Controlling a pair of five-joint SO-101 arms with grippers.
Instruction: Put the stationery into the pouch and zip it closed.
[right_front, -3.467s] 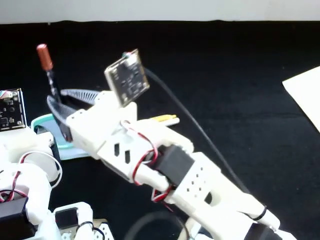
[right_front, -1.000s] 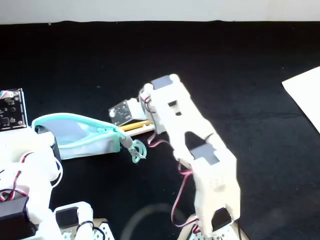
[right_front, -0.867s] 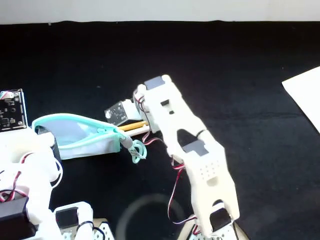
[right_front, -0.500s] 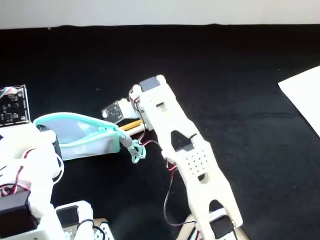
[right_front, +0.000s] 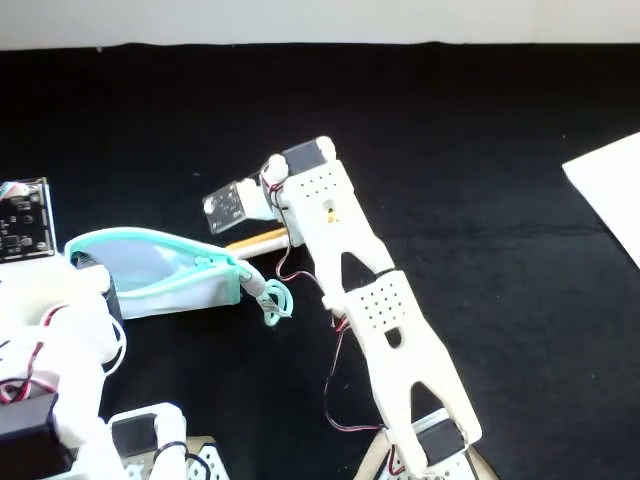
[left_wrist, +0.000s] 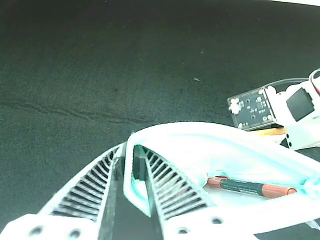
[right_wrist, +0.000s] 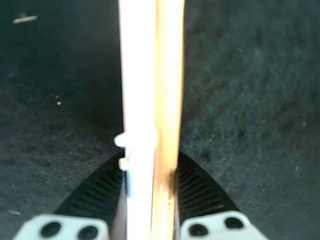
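Observation:
A mint-green pouch lies open at the table's left, its zip pull hanging off the right end. Inside it lies a red-capped pen. My left gripper is shut on the pouch's rim at its left end. Just right of the pouch, a yellow pencil and a white pen lie side by side on the black cloth. My right gripper is down over them, its fingers pressed against both sides of the pair. The pencil runs straight out between them.
The right arm stretches from the front edge up to the pencil and white pen. A white sheet of paper lies at the far right. The left arm's base stands at the front left. Black cloth covers the table behind and to the right.
Earlier the right gripper held the red-capped pen above the pouch; that pen now lies inside. The right arm has come down over the pencil and white pen, its wrist edging left.

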